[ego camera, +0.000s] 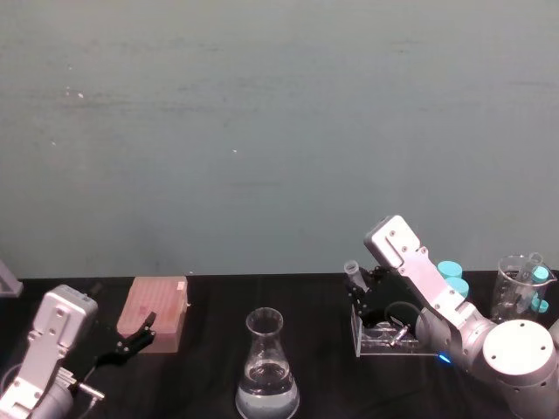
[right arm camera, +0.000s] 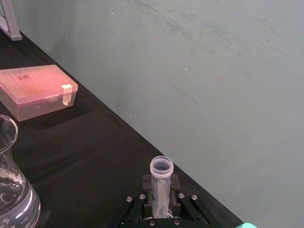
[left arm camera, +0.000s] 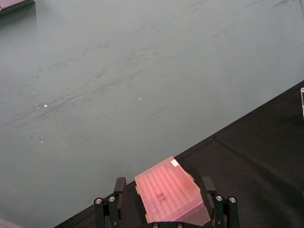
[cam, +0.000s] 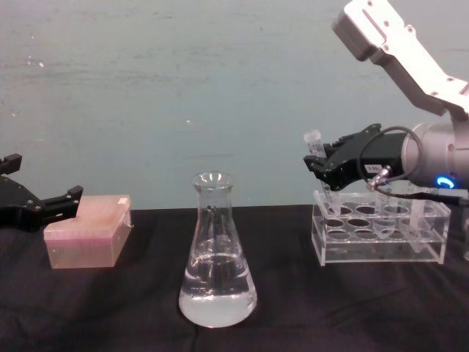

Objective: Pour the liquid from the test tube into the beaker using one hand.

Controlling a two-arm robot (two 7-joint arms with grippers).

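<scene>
Your black table [cam: 146, 323] carries the beaker [cam: 217, 253]; left of it a pink box [cam: 88, 231], right a clear rack [cam: 379, 232], perhaps glassware [ego camera: 521, 288] beyond.

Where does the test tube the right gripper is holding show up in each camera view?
Head view: test tube, right of centre, above the clear rack.
Left wrist view: not in it.
Right wrist view: bottom centre, between the right gripper's fingers.
Chest view: upper right, above the rack.
Shared landmark: the pink box.

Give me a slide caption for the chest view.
Right gripper holds the test tube above the acrylic rack, beaker at centre, already poured into.
</scene>
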